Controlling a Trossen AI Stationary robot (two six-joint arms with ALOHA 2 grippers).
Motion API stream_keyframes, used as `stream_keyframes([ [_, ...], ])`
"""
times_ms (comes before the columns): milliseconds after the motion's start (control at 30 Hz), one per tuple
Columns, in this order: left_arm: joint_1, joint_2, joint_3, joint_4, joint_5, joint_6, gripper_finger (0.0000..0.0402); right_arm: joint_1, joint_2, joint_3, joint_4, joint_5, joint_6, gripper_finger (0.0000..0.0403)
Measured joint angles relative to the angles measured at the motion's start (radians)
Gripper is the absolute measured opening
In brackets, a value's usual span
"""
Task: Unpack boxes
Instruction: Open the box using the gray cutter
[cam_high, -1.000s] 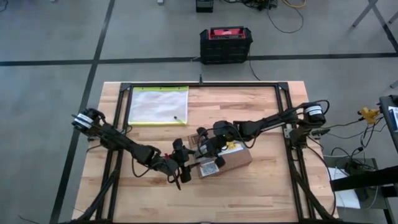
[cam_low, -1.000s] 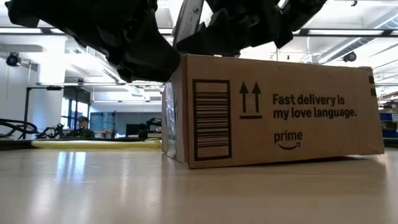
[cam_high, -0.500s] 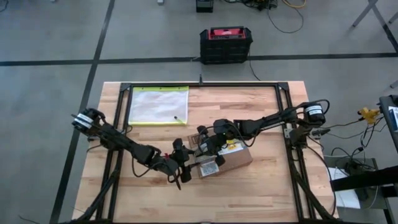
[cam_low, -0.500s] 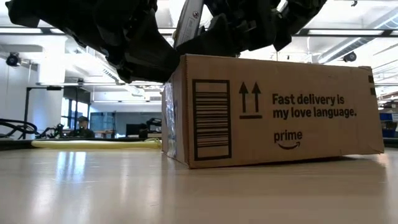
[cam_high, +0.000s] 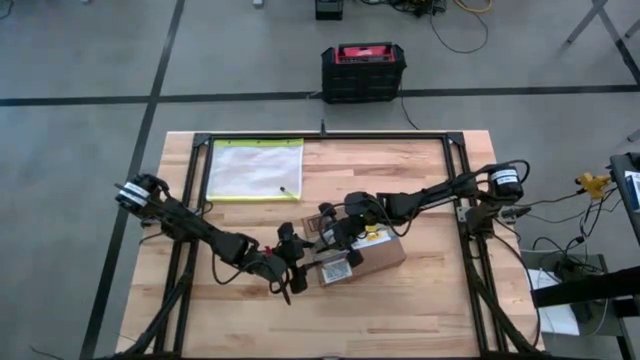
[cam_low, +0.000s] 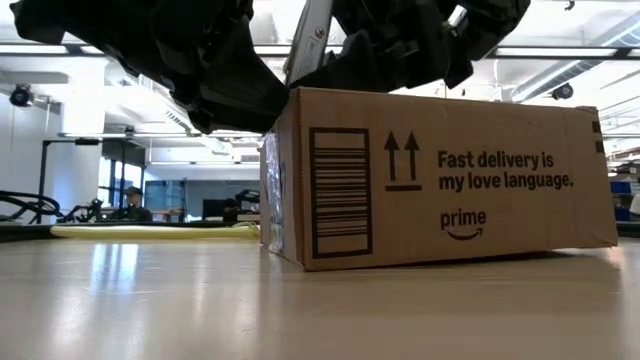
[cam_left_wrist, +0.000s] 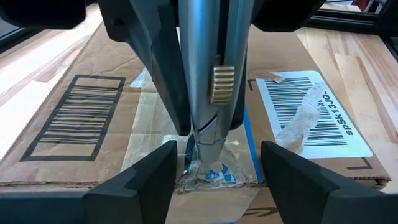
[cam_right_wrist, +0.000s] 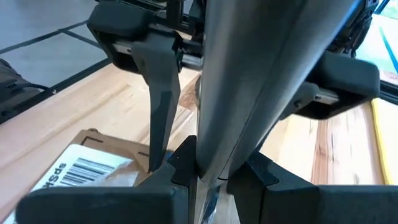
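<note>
As held by R gripper: cutter tip on box tape seam.

My right gripper, clamped on the grey box cutter, has lowered the handle a little toward the cardboard box's end and shifted slightly right.
</note>
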Motion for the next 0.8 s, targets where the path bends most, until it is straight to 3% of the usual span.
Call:
stream_keyframes([
  [500, 0.0, -0.001, 0.002, -0.026, 0.006, -0.003, 0.0209, -0.008, -0.085, -0.08, -0.078, 0.013, 0.031, 0.005],
  [800, -0.001, -0.001, 0.002, -0.033, 0.005, -0.013, 0.0214, -0.006, -0.208, -0.184, -0.097, 0.1, 0.083, 0.0049],
])
